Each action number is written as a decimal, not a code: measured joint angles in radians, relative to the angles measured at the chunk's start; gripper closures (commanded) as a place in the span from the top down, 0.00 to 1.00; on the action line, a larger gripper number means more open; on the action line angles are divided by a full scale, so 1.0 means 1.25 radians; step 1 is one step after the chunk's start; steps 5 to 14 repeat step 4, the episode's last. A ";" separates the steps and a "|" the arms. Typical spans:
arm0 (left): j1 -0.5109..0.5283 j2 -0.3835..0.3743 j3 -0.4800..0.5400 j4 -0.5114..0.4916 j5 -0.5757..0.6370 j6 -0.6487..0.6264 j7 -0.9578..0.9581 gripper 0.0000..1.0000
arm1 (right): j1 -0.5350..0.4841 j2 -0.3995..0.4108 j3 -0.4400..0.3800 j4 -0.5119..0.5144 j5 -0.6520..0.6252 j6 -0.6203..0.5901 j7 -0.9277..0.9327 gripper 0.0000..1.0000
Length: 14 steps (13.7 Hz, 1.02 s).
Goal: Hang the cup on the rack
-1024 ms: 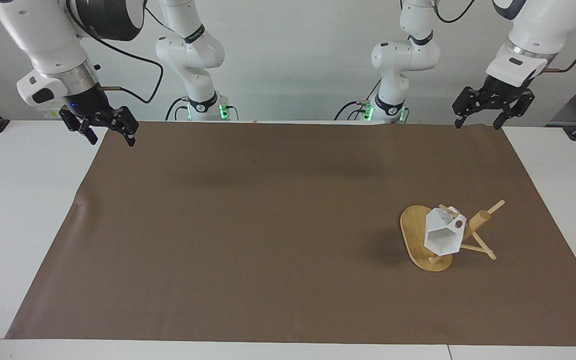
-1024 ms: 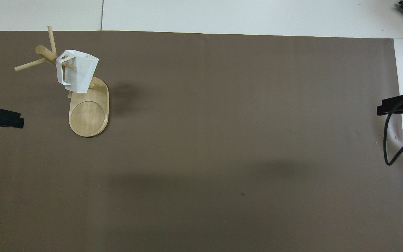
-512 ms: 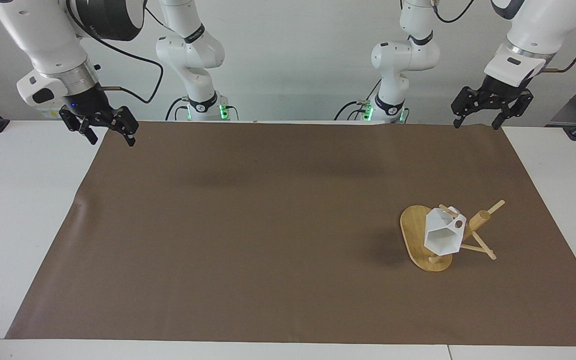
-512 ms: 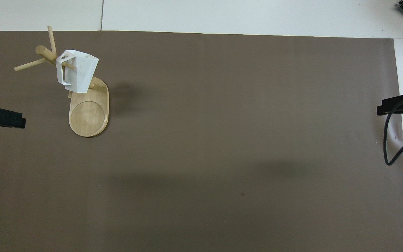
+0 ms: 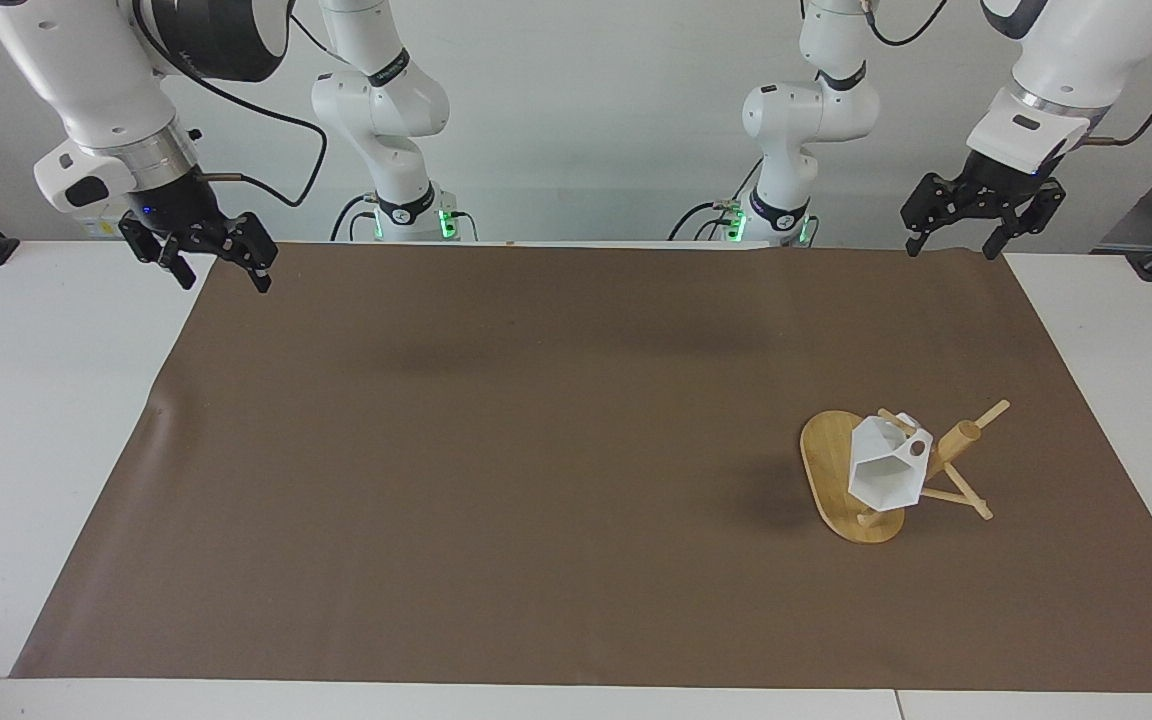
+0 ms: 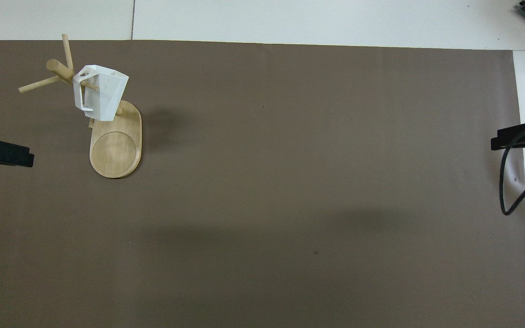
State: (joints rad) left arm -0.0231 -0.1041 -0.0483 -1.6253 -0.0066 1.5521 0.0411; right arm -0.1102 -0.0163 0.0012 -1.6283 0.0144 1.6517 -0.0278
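Since the cup (image 5: 884, 472) already hangs by its handle on a peg of the rack (image 5: 841, 478), you have little left to do but judge how it sits. It dangles tilted, mouth turned toward the facing camera, over the oval base, toward the left arm's end of the mat (image 5: 536, 450) and well out from the robots.

If you must touch it again, treat it as light, rigid and probably brittle: a small matte faceted mug, whose flat faces should give the fingers a fair seat, though its taper could let it slide downward under a squeeze. You would do best to pinch across the rim wall or two facing flats of the body, away from the peg, leaving the handle hole free. The rack looks light as well, with thin sticks; a sideways nudge could tip it or slip the cup off, so lift along the peg's line.

Your left gripper (image 5: 958, 232) hangs raised over the middle of the mat's left side edge, fingers pointing down and spread apart, holding nothing. Your right gripper (image 5: 208, 262) hangs likewise over the middle of the mat's edge at its own end, tilted slightly, fingers apart and empty. Both arms wait well clear of the rack.
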 measured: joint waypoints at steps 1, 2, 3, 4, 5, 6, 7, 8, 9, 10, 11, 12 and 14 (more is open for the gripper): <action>0.000 0.000 0.001 0.000 -0.006 0.000 0.000 1.00 | 0.000 0.000 0.000 0.000 0.000 0.000 0.000 1.00; 0.000 0.000 0.001 0.000 -0.011 0.000 0.000 1.00 | 0.000 0.000 0.000 0.000 0.000 0.000 0.000 1.00; 0.000 0.000 0.000 0.000 -0.013 0.000 0.000 1.00 | 0.000 0.000 0.000 0.000 0.000 0.000 0.000 1.00; 0.000 0.000 -0.001 0.000 -0.015 0.000 0.000 1.00 | 0.000 0.000 0.000 0.000 0.000 0.000 0.000 1.00; 0.000 0.000 -0.001 0.000 -0.015 0.000 0.000 1.00 | 0.000 0.000 0.000 0.000 0.000 0.000 0.000 1.00; 0.000 0.000 -0.001 0.000 -0.015 0.000 0.000 1.00 | 0.000 0.000 0.000 0.000 0.000 0.000 0.000 1.00; 0.000 0.000 -0.001 0.000 -0.015 0.000 0.000 1.00 | 0.000 0.000 0.000 0.000 0.000 0.000 0.000 1.00; 0.000 0.000 -0.001 0.000 -0.015 0.000 0.000 1.00 | 0.000 0.000 0.000 0.000 0.000 0.000 0.000 1.00; 0.000 0.000 -0.001 0.000 -0.015 0.000 0.000 1.00 | 0.000 0.000 0.000 0.000 0.000 0.000 0.000 1.00; 0.000 0.000 -0.001 0.000 -0.015 0.000 0.000 1.00 | 0.000 0.000 0.000 0.000 0.000 0.000 0.000 1.00; 0.000 0.000 -0.001 0.000 -0.015 0.000 0.000 1.00 | 0.000 0.000 0.000 0.000 0.000 0.000 0.000 1.00; 0.000 0.000 -0.001 0.000 -0.015 0.000 0.000 1.00 | 0.000 0.000 0.000 0.000 0.000 0.000 0.000 1.00; 0.000 0.000 -0.001 0.000 -0.015 0.000 0.000 1.00 | 0.000 0.000 0.000 0.000 0.000 0.000 0.000 1.00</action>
